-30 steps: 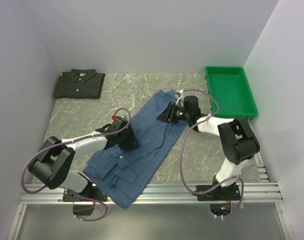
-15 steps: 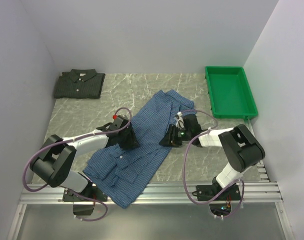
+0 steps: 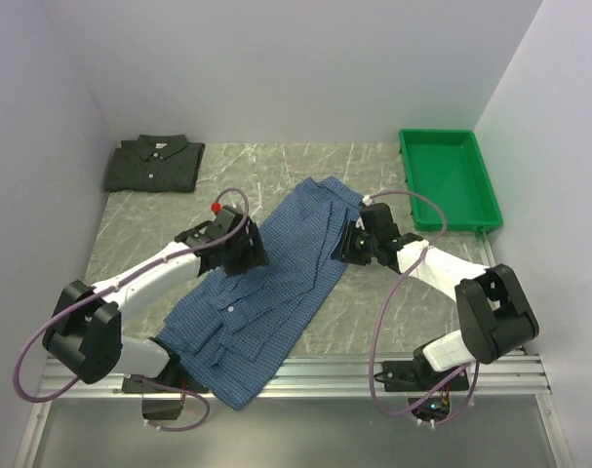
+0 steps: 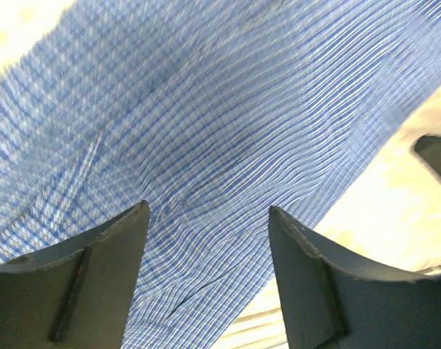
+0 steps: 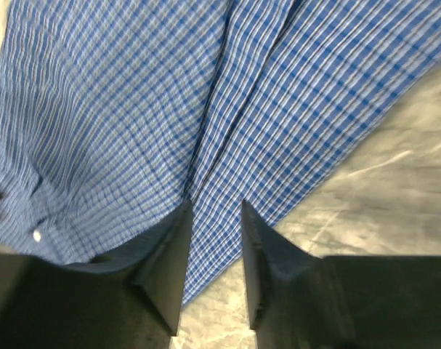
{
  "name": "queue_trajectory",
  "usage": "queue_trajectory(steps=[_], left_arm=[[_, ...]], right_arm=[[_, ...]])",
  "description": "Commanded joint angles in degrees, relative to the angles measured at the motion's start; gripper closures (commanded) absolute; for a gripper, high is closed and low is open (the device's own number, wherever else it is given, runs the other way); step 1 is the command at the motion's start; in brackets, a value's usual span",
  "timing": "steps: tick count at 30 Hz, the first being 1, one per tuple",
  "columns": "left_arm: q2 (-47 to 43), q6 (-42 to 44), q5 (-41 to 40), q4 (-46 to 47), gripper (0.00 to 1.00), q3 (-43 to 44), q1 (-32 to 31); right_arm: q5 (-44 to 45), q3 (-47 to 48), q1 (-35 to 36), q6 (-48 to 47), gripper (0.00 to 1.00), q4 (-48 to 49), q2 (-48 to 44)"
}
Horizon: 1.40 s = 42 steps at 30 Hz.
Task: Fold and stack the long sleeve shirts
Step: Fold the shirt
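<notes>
Folded cloth is seen first, in the far left corner of the surface [image 3: 276, 161]: the dark green-grey check shirt [image 3: 154, 163] is laid flat there with its collar toward the far edge and its white buttons facing up.

Toward the middle, the left end effector [image 3: 247, 255] is held over the left border of the blue shirt [image 3: 276, 292]. In the left wrist view its fingers [image 4: 96, 276] are spread wide, and nothing is gripped between them; only the fine blue check is seen beyond them.

The blue shirt is spread in a long diagonal band, from the near edge left of centre, which its lower end overlaps, up past the middle of the surface. It is creased and partly folded over itself, and lies well apart from the dark shirt.

At the shirt's right border the right end effector [image 3: 346, 246] is lowered. In the right wrist view its fingers [image 5: 166, 276] are drawn to a narrow gap over a crease in the cloth; whether cloth is pinched cannot be told.

Along the right edge a green tray [image 3: 483, 185] is placed.
</notes>
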Motion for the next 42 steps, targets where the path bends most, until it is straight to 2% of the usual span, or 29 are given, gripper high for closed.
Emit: queue_trajectory(steps=[1, 3, 9, 19, 22, 28, 31, 34, 38, 41, 42], left_arm=[[1.4, 4.0, -3.1, -2.4, 0.29, 5.1, 2.3], [3.7, 5.4, -2.0, -0.5, 0.33, 6.7, 4.5], [15.6, 6.5, 0.8, 3.5, 0.43, 11.6, 7.5], [26.3, 4.4, 3.0, 6.0, 0.43, 16.2, 7.9], [28.9, 2.6, 5.1, 7.2, 0.42, 17.0, 8.9], [35.2, -3.1, 9.0, 9.5, 0.41, 21.8, 10.3], [37.0, -9.2, 14.1, 14.6, 0.41, 22.7, 10.6], [38.2, -14.9, 19.7, 22.6, 0.38, 23.0, 10.6], [37.7, -17.2, 21.6, 27.0, 0.32, 26.7, 10.4], [34.0, -14.3, 20.0, 23.8, 0.27, 28.0, 10.4], [30.3, -13.3, 17.8, 22.6, 0.24, 27.8, 10.4]], right_arm=[[7.9, 4.8, 0.9, 0.0, 0.64, -5.0, 1.6], [9.4, 7.1, 1.2, 0.3, 0.67, -6.4, 3.1], [12.2, 11.4, 1.6, 0.8, 0.68, -8.0, 9.5], [12.8, 18.3, 1.6, 0.7, 0.63, -10.7, 19.9], [15.1, 23.5, 1.3, -0.8, 0.59, -12.8, 24.0], [15.7, 40.3, -1.5, -7.9, 0.55, -21.1, 35.7], [16.2, 52.7, -3.2, -11.0, 0.55, -25.1, 41.7], [15.3, 61.2, -4.2, -13.1, 0.55, -27.6, 46.3], [16.7, 66.8, -5.6, -14.3, 0.55, -28.6, 47.5], [17.4, 65.2, -5.5, -15.0, 0.54, -29.0, 43.2], [17.3, 63.1, -4.9, -15.2, 0.54, -28.0, 38.6]])
